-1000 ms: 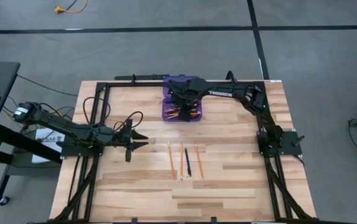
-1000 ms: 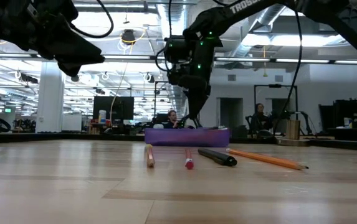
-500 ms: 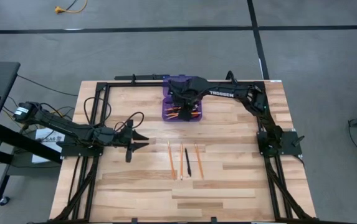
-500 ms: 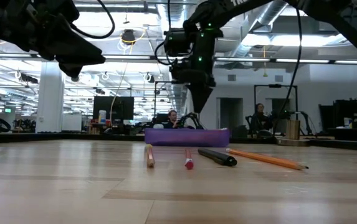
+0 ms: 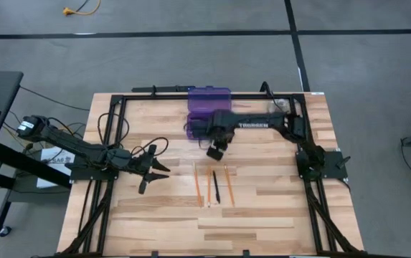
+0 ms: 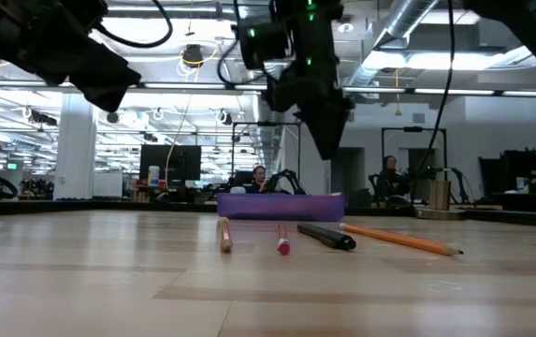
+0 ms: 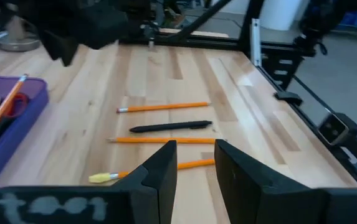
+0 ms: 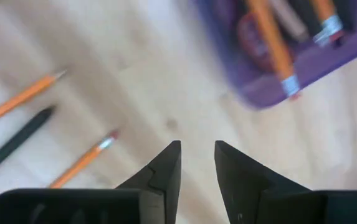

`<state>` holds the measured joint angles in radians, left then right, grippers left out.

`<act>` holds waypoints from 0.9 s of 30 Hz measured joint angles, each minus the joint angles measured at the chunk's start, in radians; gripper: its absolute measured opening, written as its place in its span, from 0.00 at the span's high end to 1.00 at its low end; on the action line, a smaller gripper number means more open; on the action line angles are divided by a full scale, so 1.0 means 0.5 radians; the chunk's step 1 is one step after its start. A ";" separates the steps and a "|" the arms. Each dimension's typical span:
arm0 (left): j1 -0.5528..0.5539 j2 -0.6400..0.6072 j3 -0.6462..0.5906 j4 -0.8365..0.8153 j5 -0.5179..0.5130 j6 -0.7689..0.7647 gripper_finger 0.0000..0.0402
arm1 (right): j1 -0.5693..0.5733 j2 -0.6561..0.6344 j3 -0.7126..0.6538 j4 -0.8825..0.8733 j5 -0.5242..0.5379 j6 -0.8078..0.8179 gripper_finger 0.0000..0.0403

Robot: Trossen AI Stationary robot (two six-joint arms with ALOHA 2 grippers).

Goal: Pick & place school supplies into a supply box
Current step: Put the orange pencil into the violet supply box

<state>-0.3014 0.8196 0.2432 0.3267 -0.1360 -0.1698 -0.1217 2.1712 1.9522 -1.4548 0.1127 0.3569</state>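
Observation:
Three orange pencils [image 5: 196, 183] [image 5: 208, 185] [image 5: 227, 175] and a black pen [image 5: 216, 186] lie flat and side by side on the table's middle. The purple supply box [image 5: 196, 127] stands toward the far edge with its lid [image 5: 209, 94] open. Orange pencils, dark pens and red-handled scissors [image 8: 253, 31] lie in it. My right gripper [image 5: 216, 150] hangs in the air between the box and the loose pencils, open by a narrow gap and empty. My left gripper [image 5: 161, 169] hovers left of the pencils, also open and empty.
A black metal frame [image 5: 119, 97] runs along the table's left, far and right edges. Bare wood lies between the loose pencils and the near edge [image 5: 212, 229]. People sit in the room far behind the table [image 6: 391, 173].
My right gripper has risen out of the purple box and swung toward the near edge, and now hangs between the box and the loose pencils. My left gripper has swung a little toward the near edge. The pencils and pen on the table have not moved.

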 joint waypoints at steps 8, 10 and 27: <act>-0.166 0.000 0.000 -0.001 0.000 0.101 0.76 | 0.476 0.001 0.000 -0.007 0.058 0.541 0.77; -0.211 0.000 0.000 -0.002 -0.001 0.115 0.76 | 0.585 0.001 0.000 -0.023 0.091 0.736 0.77; -0.525 0.000 0.000 -0.001 0.103 0.107 0.76 | 1.002 0.002 -0.002 -0.098 0.084 1.522 0.77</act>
<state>-0.5637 0.8196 0.2432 0.3262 -0.0844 -0.1162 0.3794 2.1719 1.9514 -1.5036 0.1547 1.1179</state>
